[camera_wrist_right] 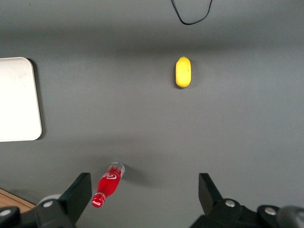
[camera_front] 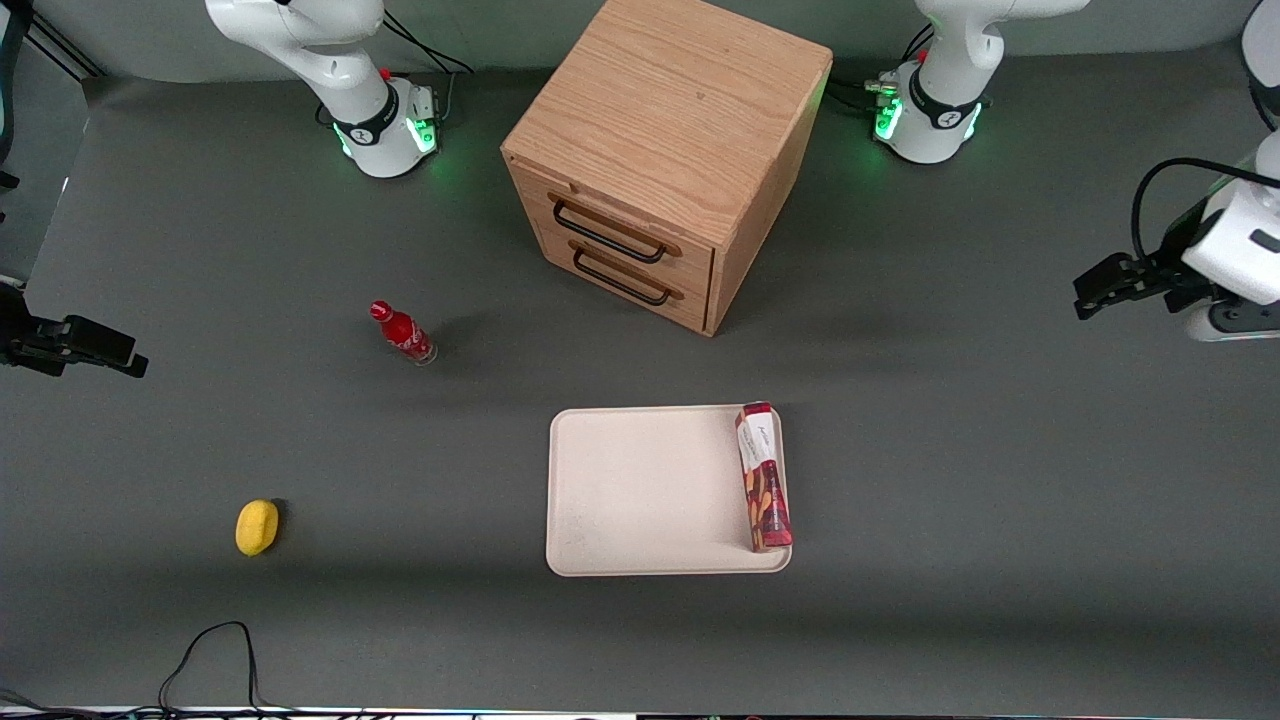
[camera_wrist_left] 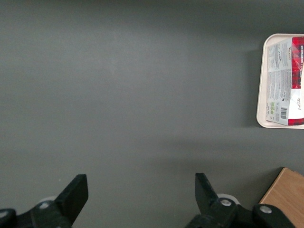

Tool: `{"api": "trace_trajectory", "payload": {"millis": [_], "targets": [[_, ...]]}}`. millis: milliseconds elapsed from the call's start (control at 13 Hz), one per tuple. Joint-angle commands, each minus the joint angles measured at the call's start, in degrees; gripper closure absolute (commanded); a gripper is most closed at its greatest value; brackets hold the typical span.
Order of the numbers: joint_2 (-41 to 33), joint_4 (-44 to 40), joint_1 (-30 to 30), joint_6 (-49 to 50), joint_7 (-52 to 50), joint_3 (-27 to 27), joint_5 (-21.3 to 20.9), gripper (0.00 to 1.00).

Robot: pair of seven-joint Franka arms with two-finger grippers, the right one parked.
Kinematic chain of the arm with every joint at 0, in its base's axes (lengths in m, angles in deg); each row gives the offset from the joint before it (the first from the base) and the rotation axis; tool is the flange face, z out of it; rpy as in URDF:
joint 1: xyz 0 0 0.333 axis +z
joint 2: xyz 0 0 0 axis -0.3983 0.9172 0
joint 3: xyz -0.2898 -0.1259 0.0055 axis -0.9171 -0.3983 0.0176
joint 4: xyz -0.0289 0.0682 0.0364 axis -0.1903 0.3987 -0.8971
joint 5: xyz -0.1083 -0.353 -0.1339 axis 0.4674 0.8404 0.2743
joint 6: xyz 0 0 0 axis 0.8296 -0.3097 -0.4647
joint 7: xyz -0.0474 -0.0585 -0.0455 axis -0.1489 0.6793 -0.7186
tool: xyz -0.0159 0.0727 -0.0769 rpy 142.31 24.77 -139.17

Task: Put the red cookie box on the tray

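Red cookie box [camera_front: 764, 477] lay in the front view on the off-white tray [camera_front: 640, 490], along the tray's edge toward the working arm's end, with its white label end farther from the camera. The left gripper [camera_front: 1090, 295] hung well apart from it, near the working arm's end of the grey table [camera_front: 1000, 480], and held nothing. A wooden two-drawer cabinet [camera_front: 660, 160], a small red bottle [camera_front: 402, 333] and a yellow lemon-like object [camera_front: 257, 527] stood away from the tray.

In the left wrist view the fingers [camera_wrist_left: 73, 194] were spread wide over bare table, and the box [camera_wrist_left: 285, 80] sat inside the tray's rim [camera_wrist_left: 260, 85].

The right wrist view showed one end of the tray, the bottle [camera_wrist_right: 108, 184] and the yellow object [camera_wrist_right: 183, 72].

The box was probably light, stiff cardboard that dents easily; a grip across its narrow sides near the middle would suit it.
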Motion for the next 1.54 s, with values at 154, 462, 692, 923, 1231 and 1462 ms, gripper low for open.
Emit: {"api": "trace_trajectory", "payload": {"millis": [154,462,692,923,1231,1462], "targets": [[2.08,-4.19,-0.14,0.21,0.21,0.43,0.69,0.0],[3.74,-7.78,0.3,4.58,1.08,-0.28,1.39,0.0],[3.31,-7.7,0.13,5.57,1.0,-0.01,2.71,0.0],[3.05,-7.7,0.13,5.92,1.09,-0.01,2.71,0.0],[2.96,-7.62,0.21,8.2,3.72,0.16,2.36,0.0],[2.96,-7.53,0.13,9.16,3.73,0.16,2.01,0.0]]}}
